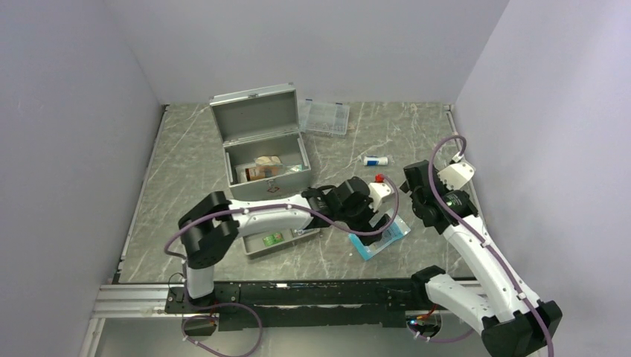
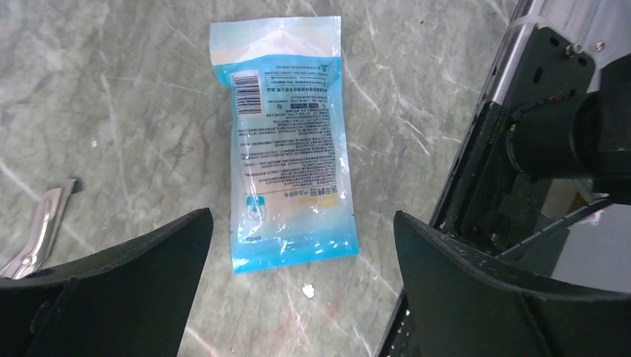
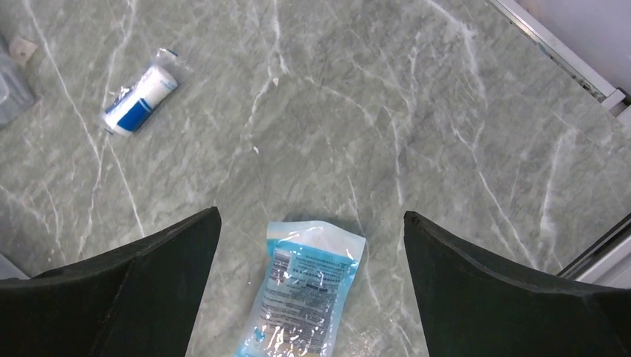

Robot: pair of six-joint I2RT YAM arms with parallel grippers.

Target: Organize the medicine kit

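Top external view: the medicine kit (image 1: 264, 152) stands toward the far left of the tabletop (image 1: 186, 163). Its lid is hinged back and upright, which leaves the interior reachable from above. Small boxes (image 1: 262, 169) already sit inside. A shallow grey tray (image 1: 253, 249) lies just in front of the kit, partly under the left forearm. A flat clear case (image 1: 325, 117) lies just beside the lid on its right.

Two items lie loose, well apart from the kit:
- A blue pouch (image 2: 289, 141) lies flat near the front edge, to the right of the tray.
- A white-and-blue roll (image 3: 140, 100) lies farther back.

Left wrist view: the left tool (image 2: 301, 223) hangs over the pouch with its fingers spread wide. The lower end of the pouch lies between the fingertips, and nothing is pinched. Height above the tabletop cannot be told.

Right wrist view: the right tool (image 3: 312, 216) is likewise spread wide and empty. It points down at the tabletop, with the other end of the same pouch between its fingers.

Assessment: the wide spread on both tools suits the pouch's breadth. The left arm is the likely carrier because it sits nearer the kit. The pouch is thin and lies flush, so a pinch from above may slide off it. Both tools crowd one item, so contact between them is a risk.
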